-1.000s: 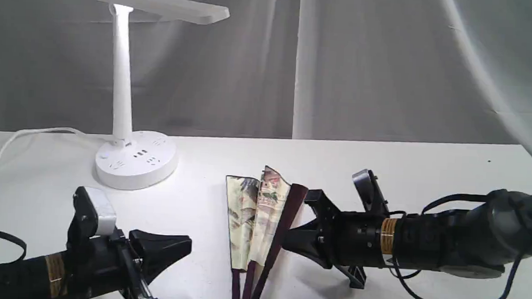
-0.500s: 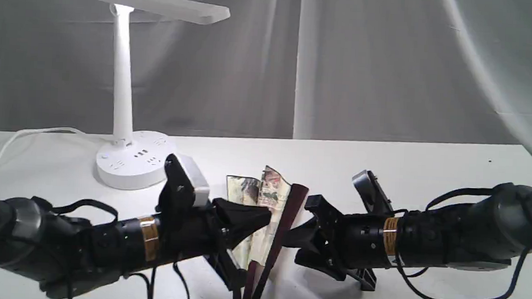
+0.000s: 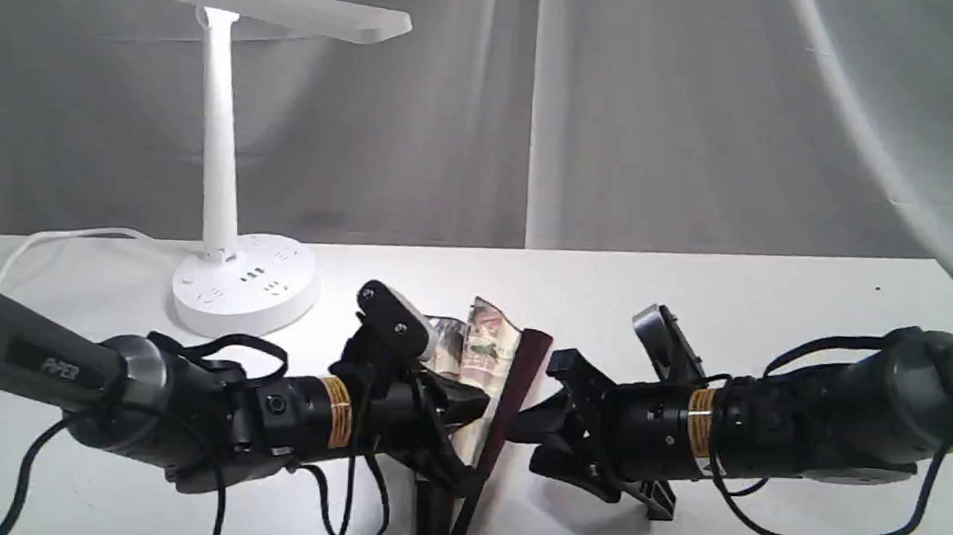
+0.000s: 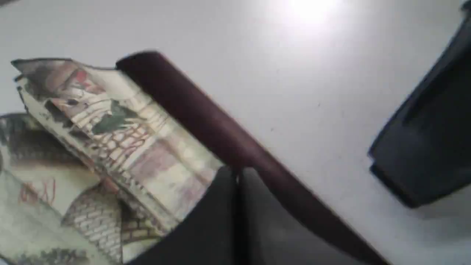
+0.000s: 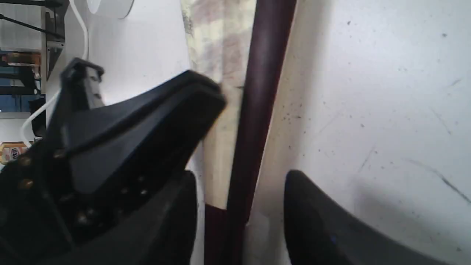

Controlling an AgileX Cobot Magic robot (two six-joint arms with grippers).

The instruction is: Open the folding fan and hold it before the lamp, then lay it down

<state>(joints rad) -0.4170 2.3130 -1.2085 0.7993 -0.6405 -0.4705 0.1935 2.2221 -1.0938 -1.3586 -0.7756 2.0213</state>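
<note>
The folding fan (image 3: 485,333) lies partly spread on the white tabletop (image 3: 768,315) at the lower centre of the exterior view, handle end toward the bottom edge, its dark outer rib (image 3: 522,372) on the right of the painted leaf. The lamp (image 3: 220,148) stands at upper left, well apart from it. The left end effector (image 3: 477,404) reaches in from the left with its tip over the leaf; the right end effector (image 3: 533,394) comes in from the right, close against the rib. From outside, the left arm hides much of the fan. The left wrist view settles that arm's state: its fingers (image 4: 257,221) are clenched together with only a thin seam between them and nothing pinched, the tip at the leaf's edge just beside the rib. The right wrist view shows the right end effector (image 5: 239,175) released, jaws part open with the rib running between them; whether either finger touches it I cannot tell
</note>
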